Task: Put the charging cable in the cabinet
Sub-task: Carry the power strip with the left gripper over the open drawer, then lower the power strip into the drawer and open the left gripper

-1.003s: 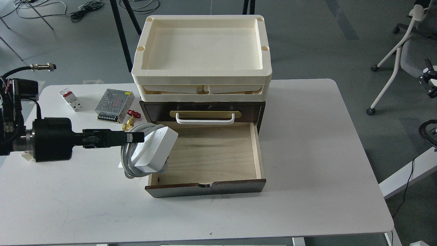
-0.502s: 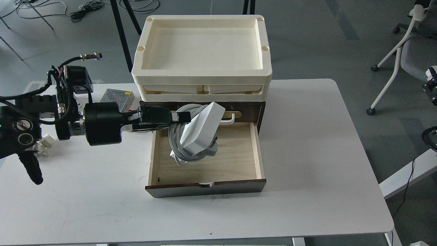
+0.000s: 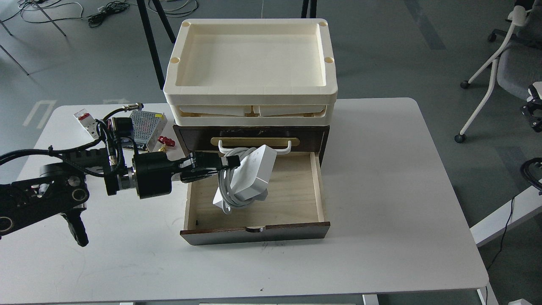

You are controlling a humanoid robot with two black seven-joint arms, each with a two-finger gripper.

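The charging cable (image 3: 250,176) is a white power strip with a thick pale cord looped around it. My left gripper (image 3: 233,162) is shut on its upper left part and holds it tilted over the open pale plywood drawer (image 3: 292,190) of the dark-brown cabinet (image 3: 315,135). I cannot tell if the strip's lower end touches the drawer floor. The white bar handle (image 3: 254,149) on the drawer above is partly hidden by the strip. My right gripper is out of view.
Stacked cream plastic trays (image 3: 250,91) sit on the cabinet. A perforated silver metal box (image 3: 142,123), a small white block with a red mark (image 3: 84,120) and small red and brass parts (image 3: 166,142) lie on the white table (image 3: 381,212) at the back left.
My left arm swung right and carried the charging cable from beside the drawer's left wall to over the drawer, then lowered it toward the drawer. The arm now sits lower.
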